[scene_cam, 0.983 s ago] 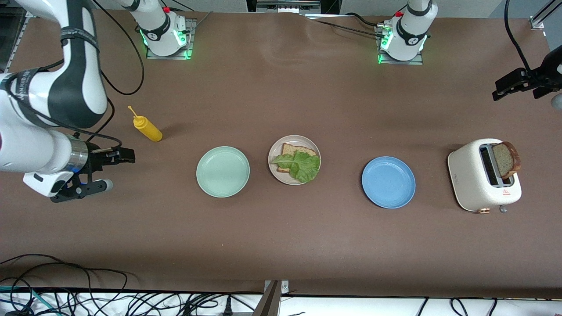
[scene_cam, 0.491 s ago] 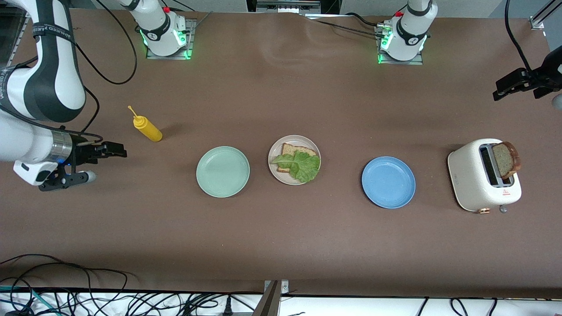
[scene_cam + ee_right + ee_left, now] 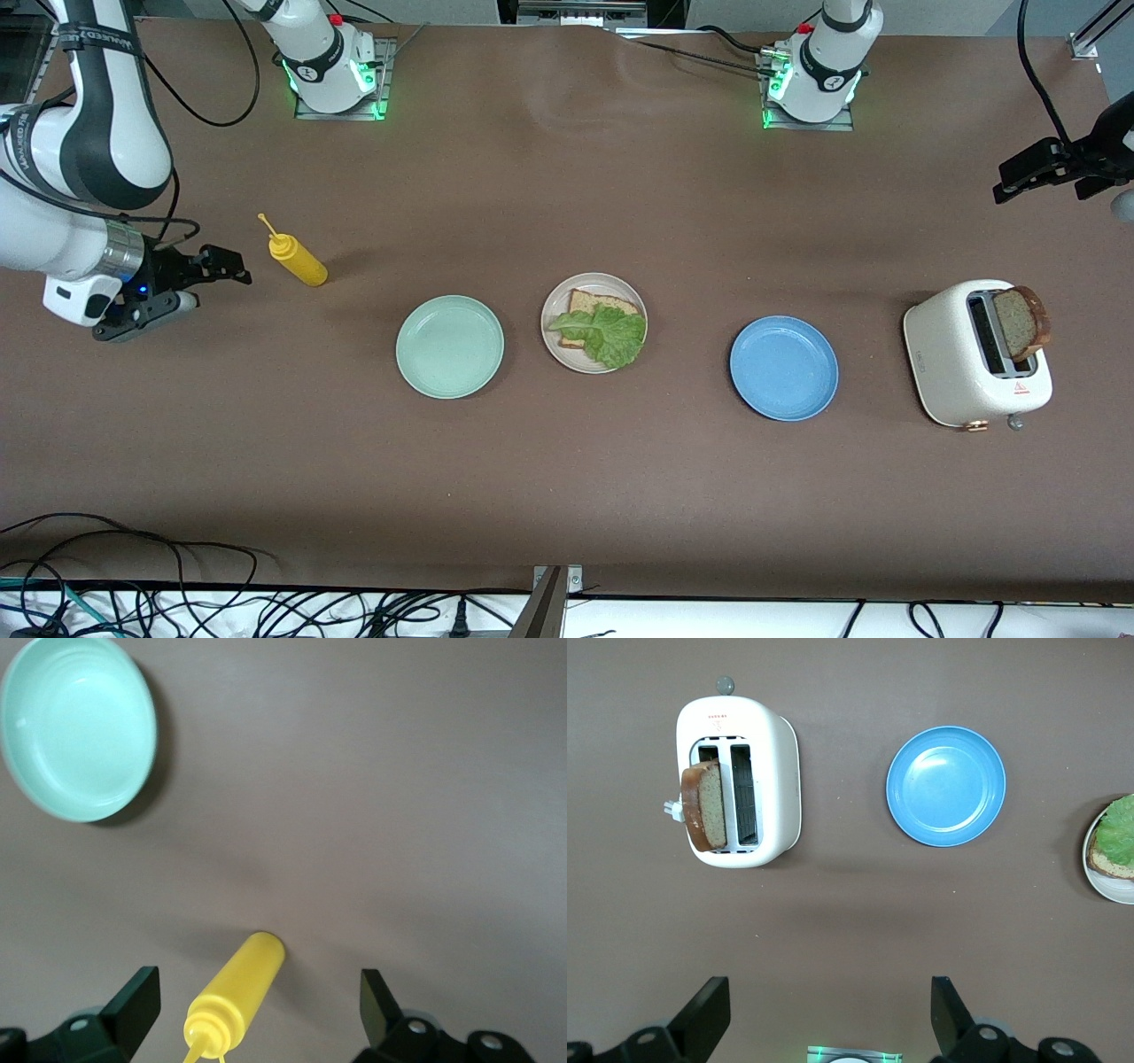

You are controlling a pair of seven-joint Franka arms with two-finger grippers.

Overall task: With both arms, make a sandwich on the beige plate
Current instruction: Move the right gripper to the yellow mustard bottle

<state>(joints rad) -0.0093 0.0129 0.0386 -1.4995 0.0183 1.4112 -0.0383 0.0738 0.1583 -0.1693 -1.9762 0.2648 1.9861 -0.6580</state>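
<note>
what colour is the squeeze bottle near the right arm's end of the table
Yellow, cap and nozzle included. The squeeze bottle shows best in the front view.

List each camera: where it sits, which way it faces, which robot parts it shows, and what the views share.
Front view: high across the table, facing both bases; shows right tool beside the mustard bottle, left tool above the toaster.
Left wrist view: looks down on toaster, blue plate, beige plate; own open fingertips show.
Right wrist view: looks down on bottle, mint plate; own open fingertips show.
Shared: every thing in a wrist view also shows in the front view.
</note>
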